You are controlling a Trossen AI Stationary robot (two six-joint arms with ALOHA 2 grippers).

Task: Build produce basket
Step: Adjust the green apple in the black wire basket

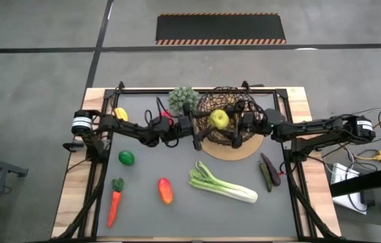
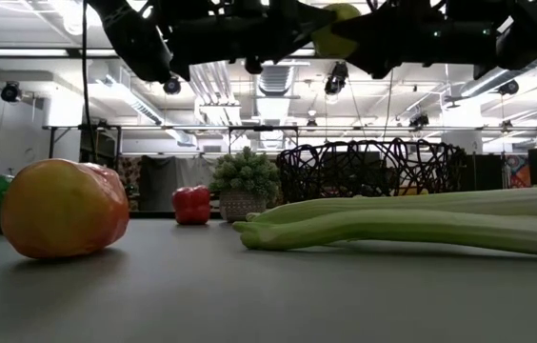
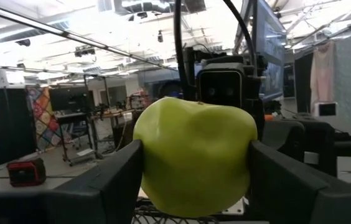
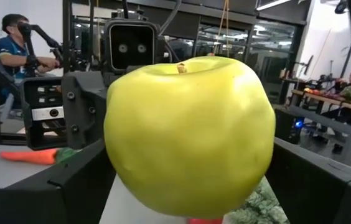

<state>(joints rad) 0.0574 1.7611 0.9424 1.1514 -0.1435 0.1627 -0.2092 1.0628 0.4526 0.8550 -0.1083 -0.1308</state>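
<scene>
Left pincer point(image 1: 202, 129) & right pincer point(image 1: 239, 122) both clamp yellow-green apple point(image 1: 219, 119), stem up, above wire basket point(image 1: 207, 104), w/ potted plant point(image 1: 183, 98) beside.

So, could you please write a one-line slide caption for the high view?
Both claws meet at a yellow-green toy apple above the dark wire-mesh basket; other toy produce lies on the grey table.

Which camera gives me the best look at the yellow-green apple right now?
The right wrist view: the yellow-green apple fills it, stem up, between dark fingers. The left wrist view shows it smaller, touching both fingers. The high view shows it small over the basket; the low view catches only part at the top.
</scene>
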